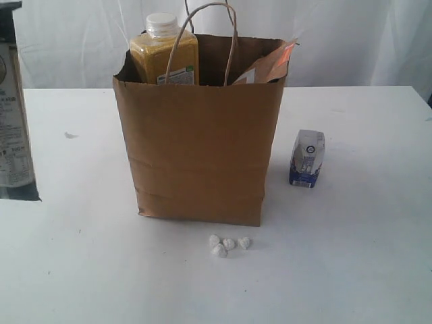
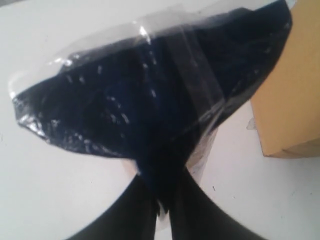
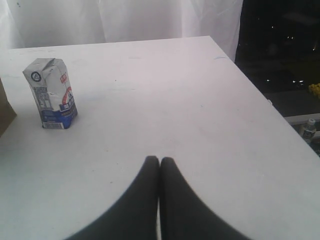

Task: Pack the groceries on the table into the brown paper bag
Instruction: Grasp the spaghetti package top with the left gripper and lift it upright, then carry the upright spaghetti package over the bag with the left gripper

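Note:
The brown paper bag (image 1: 202,148) stands upright mid-table. The yellow-grain bottle (image 1: 162,54) and the brown-red pouch (image 1: 270,64) stick out of its top. To its right stands the small blue-white carton (image 1: 308,158) (image 3: 51,94). Several tiny white lumps (image 1: 228,244) lie in front of the bag. My left gripper (image 2: 162,200) is shut on the long noodle packet (image 2: 150,95), dark inside clear wrap, which hangs at the left edge (image 1: 13,128) with the bag (image 2: 292,90) beside it. My right gripper (image 3: 160,161) is shut and empty over the table (image 1: 364,256). Jar and can are out of view.
A white curtain (image 1: 337,40) hangs behind the table. In the right wrist view the table's side edge (image 3: 260,85) drops to a dark area with small bottles (image 3: 310,129). The bag's corner (image 3: 4,112) shows beside the carton.

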